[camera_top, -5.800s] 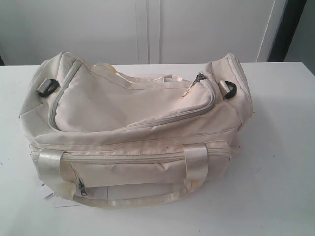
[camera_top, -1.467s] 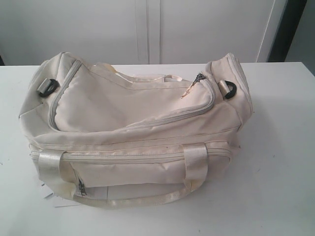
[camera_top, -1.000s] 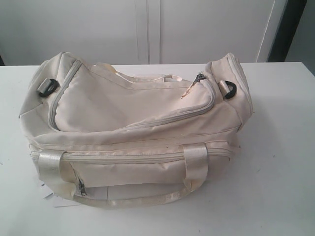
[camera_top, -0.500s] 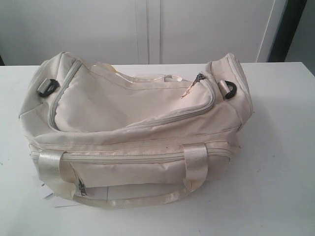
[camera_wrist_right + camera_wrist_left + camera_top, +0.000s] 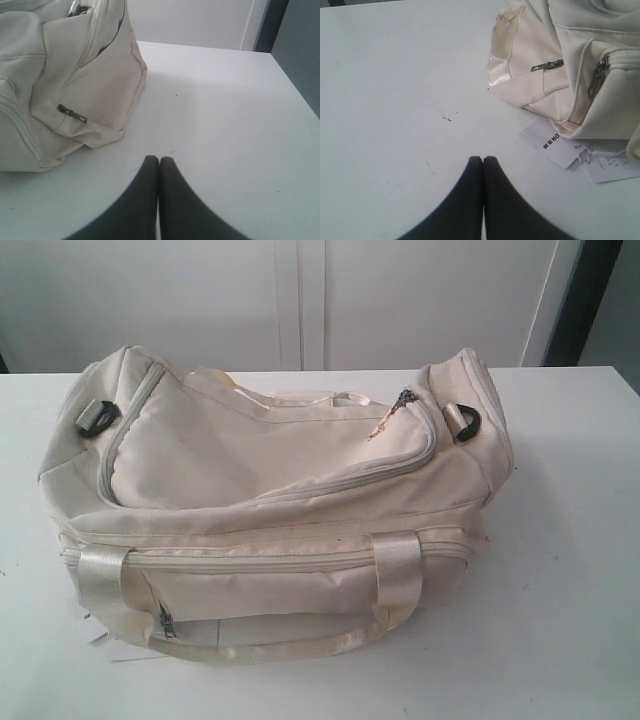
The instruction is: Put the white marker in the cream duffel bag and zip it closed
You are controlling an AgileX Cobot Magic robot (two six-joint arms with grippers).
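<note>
1. White flat tabletop (image 5: 570, 540): bears every item below.
2. Large soft cream fabric duffel bag (image 5: 270, 470): lies ahead of both pincers, 1 end towards each, near but apart. The top zip looks drawn shut, with its small metal pull (image 5: 403, 400) at the end nearer the right pincer and a dark slit beside it.
3. 2 flat white paper tags (image 5: 547, 145): ahead of the left pincer, at the bag's foot.
4. Left black pincer (image 5: 482, 159) and right black pincer (image 5: 159, 159): tips pressed together, holding nothing, over bare table.
5. Slim white marker: seen in 0 views; whether it is inside the bag cannot be told.

Step, judged: the zip-closing stage, at its end. The next move calls for staying still, clear of the bag.
</note>
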